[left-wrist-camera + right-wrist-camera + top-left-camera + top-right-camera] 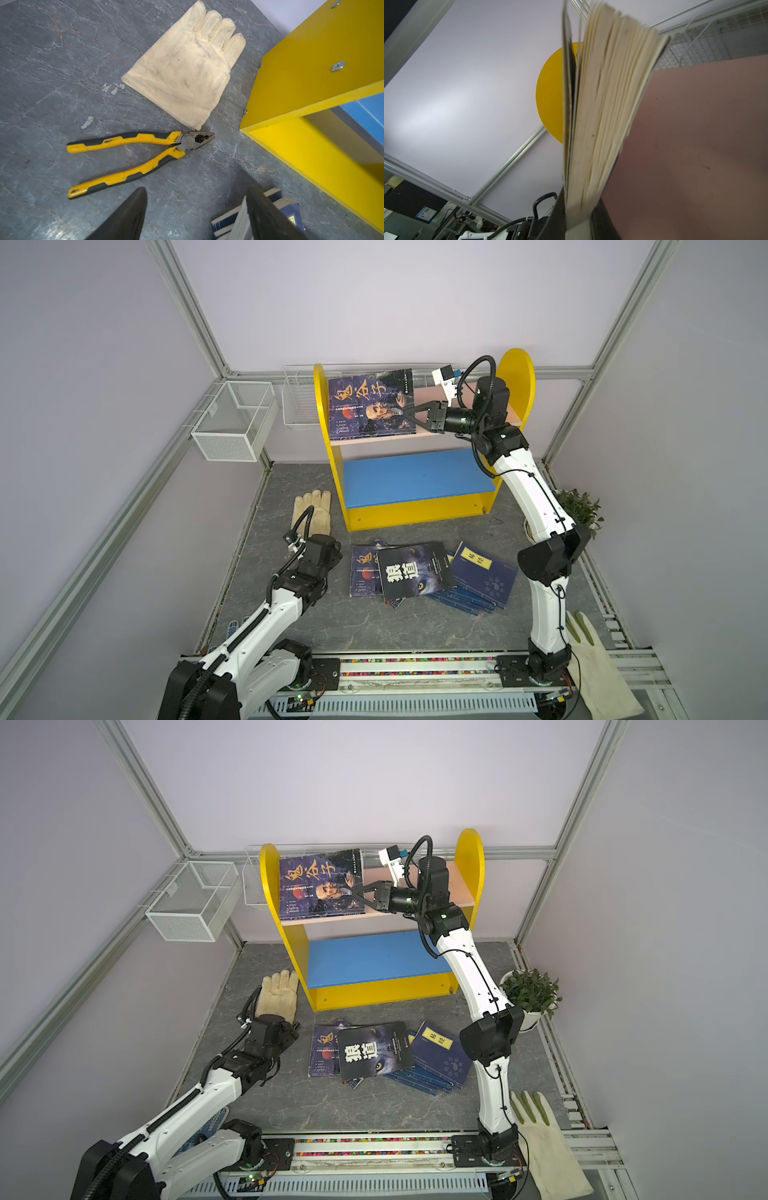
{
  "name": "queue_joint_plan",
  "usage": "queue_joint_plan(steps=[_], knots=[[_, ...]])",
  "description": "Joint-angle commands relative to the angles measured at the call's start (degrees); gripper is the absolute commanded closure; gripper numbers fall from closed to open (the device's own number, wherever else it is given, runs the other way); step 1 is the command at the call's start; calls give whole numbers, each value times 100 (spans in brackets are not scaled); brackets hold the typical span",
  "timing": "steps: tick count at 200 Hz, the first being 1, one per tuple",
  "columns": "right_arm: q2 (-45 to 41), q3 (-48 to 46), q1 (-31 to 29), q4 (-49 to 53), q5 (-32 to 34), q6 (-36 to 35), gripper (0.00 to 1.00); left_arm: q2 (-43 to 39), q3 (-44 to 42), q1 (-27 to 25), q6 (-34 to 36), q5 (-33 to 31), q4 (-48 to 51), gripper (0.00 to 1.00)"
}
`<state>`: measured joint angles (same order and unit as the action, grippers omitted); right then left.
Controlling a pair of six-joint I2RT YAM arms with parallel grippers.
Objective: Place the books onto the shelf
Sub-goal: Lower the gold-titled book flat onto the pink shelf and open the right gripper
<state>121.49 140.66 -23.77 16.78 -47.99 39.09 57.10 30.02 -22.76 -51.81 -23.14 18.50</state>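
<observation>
One book is at the shelf and the rest wait on the table, so we judge the task to be at an early stage. A thick dark glossy paperback with large Chinese characters stands slightly tilted on the pink upper board of the small two-tier wooden shelf with yellow round-topped sides. It sits at the left end, cover facing forward. The blue lower board carries no books.

In front of the shelf, an overlapping pile of books lies flat on the grey stone-patterned table. We see dark paperbacks on top and thin navy ones with yellow labels fanned beneath.

The right arm rises from the front rail, bends at the elbow and reaches up to the upper tier. Its wrist is turned sideways, so the right gripper points along the board. The jaws are clamped on the paperback's free edge, and the wrist view shows its pages between them.

The left arm is low and bent. The left gripper has its jaws spread wide and holds nothing. It hangs over the table just left of the pile, near a cream fabric glove and yellow-handled pliers.
</observation>
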Motion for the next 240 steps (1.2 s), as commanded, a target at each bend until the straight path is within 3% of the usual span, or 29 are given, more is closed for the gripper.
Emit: queue_joint_plan(steps=[1, 25, 45, 67, 95, 132, 151, 188, 240], knots=[[94, 117, -77, 640, 981, -851, 68, -32, 57, 39, 13, -85, 27, 24], [33, 128, -184, 1125, 2011, -1429, 40, -67, 33, 30, 6, -92, 19, 24], [-9, 133, -298, 1384, 2800, -1862, 22, -125, -3, 38, 12, -103, 5, 24], [-83, 128, -400, 1588, 3549, -2285, 12, -129, -9, 35, 11, -112, -22, 25], [-194, 146, -556, 1861, 4472, -2860, 11, -81, -2, 36, 20, -95, -79, 25], [-283, 138, -572, 2092, 4688, -2970, 11, 37, 43, 35, 26, -44, -103, 25], [-284, 145, -566, 2145, 4579, -2960, 12, 80, 57, 34, 44, -31, -123, 25], [-267, 155, -605, 2304, 3980, -2733, 27, 89, 83, 34, 258, 168, -290, 25], [-98, 150, -994, 2345, 3902, -2738, 28, 161, 229, 35, 868, 683, -398, 25]])
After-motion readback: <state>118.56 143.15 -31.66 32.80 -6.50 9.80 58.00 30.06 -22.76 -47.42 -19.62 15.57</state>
